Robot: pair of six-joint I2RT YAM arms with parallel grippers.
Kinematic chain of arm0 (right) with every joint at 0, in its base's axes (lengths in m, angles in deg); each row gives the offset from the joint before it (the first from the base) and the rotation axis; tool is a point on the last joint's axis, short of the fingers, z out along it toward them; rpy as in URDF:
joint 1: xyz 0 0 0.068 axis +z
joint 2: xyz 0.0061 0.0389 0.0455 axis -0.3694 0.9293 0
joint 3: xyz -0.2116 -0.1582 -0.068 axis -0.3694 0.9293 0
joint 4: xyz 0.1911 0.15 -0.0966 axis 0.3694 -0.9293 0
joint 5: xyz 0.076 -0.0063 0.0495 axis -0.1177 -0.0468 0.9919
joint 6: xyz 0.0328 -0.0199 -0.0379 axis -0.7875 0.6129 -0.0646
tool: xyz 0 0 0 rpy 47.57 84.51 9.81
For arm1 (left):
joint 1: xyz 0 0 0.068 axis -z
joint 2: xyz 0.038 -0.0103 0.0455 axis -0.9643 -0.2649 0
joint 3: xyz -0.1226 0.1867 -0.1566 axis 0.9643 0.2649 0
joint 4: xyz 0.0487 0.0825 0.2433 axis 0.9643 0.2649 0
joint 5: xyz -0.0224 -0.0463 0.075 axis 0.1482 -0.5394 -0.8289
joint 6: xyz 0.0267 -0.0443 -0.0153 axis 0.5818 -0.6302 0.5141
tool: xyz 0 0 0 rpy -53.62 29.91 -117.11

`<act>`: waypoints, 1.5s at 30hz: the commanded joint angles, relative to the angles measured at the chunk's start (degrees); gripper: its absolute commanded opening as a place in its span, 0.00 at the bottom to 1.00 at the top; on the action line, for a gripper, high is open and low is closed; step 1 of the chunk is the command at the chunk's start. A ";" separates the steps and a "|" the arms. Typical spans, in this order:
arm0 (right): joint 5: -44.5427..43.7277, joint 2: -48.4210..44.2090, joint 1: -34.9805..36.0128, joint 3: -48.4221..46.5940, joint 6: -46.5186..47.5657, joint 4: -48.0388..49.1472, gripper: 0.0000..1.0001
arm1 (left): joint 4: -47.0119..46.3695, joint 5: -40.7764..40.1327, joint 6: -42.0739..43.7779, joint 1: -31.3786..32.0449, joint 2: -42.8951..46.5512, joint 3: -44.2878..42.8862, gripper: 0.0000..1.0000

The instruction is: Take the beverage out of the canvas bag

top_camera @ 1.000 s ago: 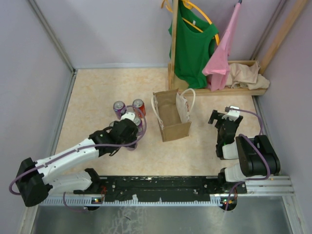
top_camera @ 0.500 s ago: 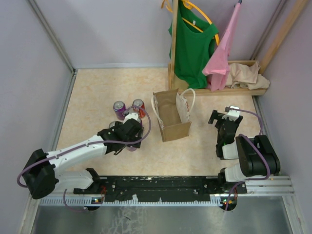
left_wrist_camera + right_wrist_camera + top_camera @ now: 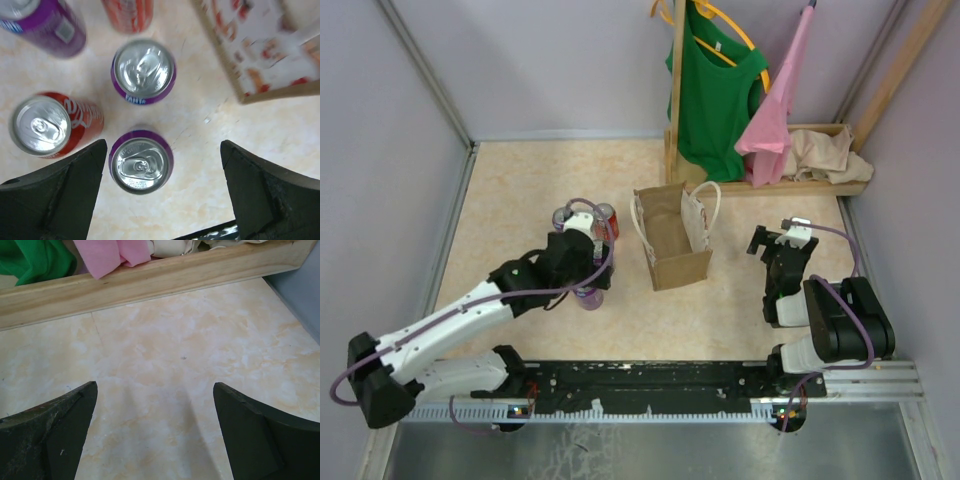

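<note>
The tan canvas bag (image 3: 672, 243) with white loop handles stands upright and open at mid-table; no can shows inside it. Its blurred edge shows in the left wrist view (image 3: 260, 45). Several beverage cans stand left of it. My left gripper (image 3: 585, 262) hangs open above them. In the left wrist view my left gripper (image 3: 164, 150) is open, with a purple can (image 3: 141, 161) upright on the table below, near the left finger. Around it stand a purple Fanta can (image 3: 144, 70) and a red can (image 3: 50, 125). My right gripper (image 3: 775, 245) is open and empty over bare tabletop (image 3: 155, 390).
More cans stand further back: a purple one (image 3: 45, 20) and a red one (image 3: 127, 15). A wooden rack (image 3: 770, 185) with a green shirt (image 3: 715, 95), a pink cloth (image 3: 775, 110) and a beige cloth (image 3: 830, 150) stands at the back right. Grey walls enclose the table.
My left gripper has pulled back and up from the near side of the can cluster. A purple can now stands uncovered there. The right arm has not moved.
</note>
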 commanded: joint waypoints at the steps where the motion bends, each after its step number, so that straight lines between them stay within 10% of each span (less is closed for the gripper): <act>1: -0.67 0.03 -0.04 -1.53 0.51 3.49 0.99 | -3.58 -0.77 4.02 -0.25 5.63 -5.16 1.00; 6: -0.63 0.03 -0.04 -1.53 0.56 3.57 0.99 | -2.56 -4.50 9.42 -5.51 2.36 -14.49 1.00; 20: -0.58 0.03 -0.04 -1.53 0.50 3.47 0.99 | -9.17 21.11 12.90 -53.31 -8.22 -20.38 1.00; 45: -0.63 0.03 -0.04 -1.53 0.50 3.51 0.99 | -9.18 7.38 5.45 -56.11 -6.30 -14.62 1.00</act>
